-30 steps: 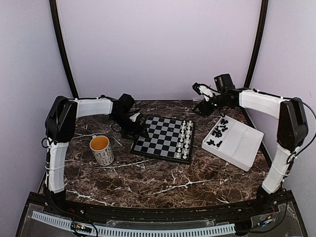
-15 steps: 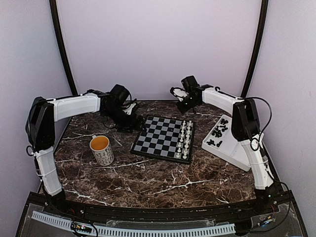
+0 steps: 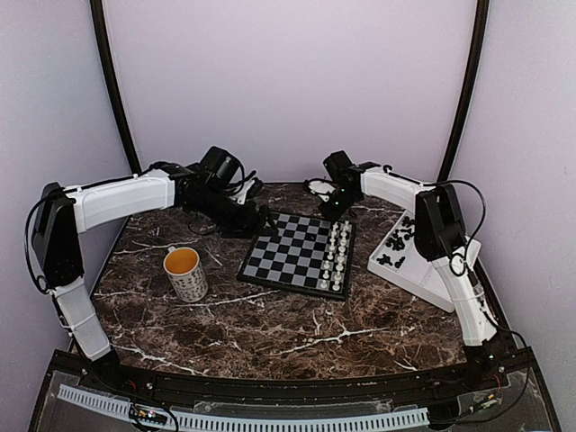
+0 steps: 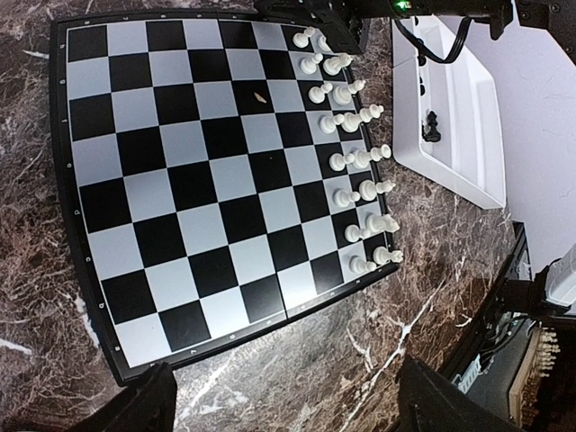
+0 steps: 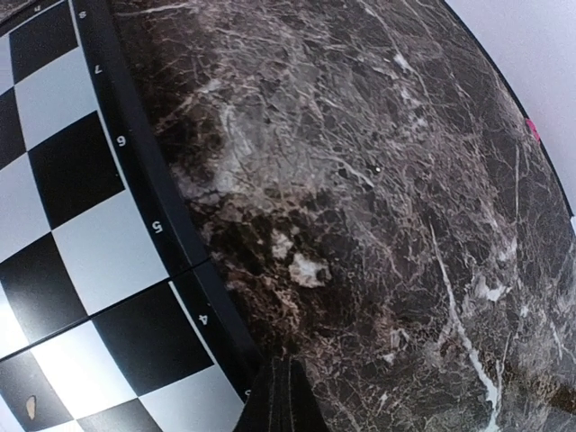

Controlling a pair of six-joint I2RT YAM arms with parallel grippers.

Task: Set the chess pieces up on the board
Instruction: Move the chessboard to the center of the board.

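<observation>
The board (image 3: pixel 288 254) lies mid-table with white figures (image 3: pixel 337 254) lined up along its right side. The black chess pieces (image 3: pixel 400 238) sit scattered along the left side of the white tray (image 3: pixel 441 263). My left gripper (image 3: pixel 263 219) hovers at the board's far left corner, open and empty; its wrist view looks down on the board (image 4: pixel 198 180), with the gripper (image 4: pixel 288 416) spread wide. My right gripper (image 3: pixel 333 209) is at the board's far edge, shut with nothing showing between its fingers (image 5: pixel 283 400), over marble beside the board's frame (image 5: pixel 144 207).
A white mug (image 3: pixel 186 273) with a yellow inside stands left of the board. The tray (image 4: pixel 463 108) with a few black pieces (image 4: pixel 432 126) lies right of the white figures (image 4: pixel 355 162). Walls close in behind and at both sides.
My right arm has swung left from above the tray to the board's far edge, and its jaws have closed. My left arm has risen at the board's far left corner.
</observation>
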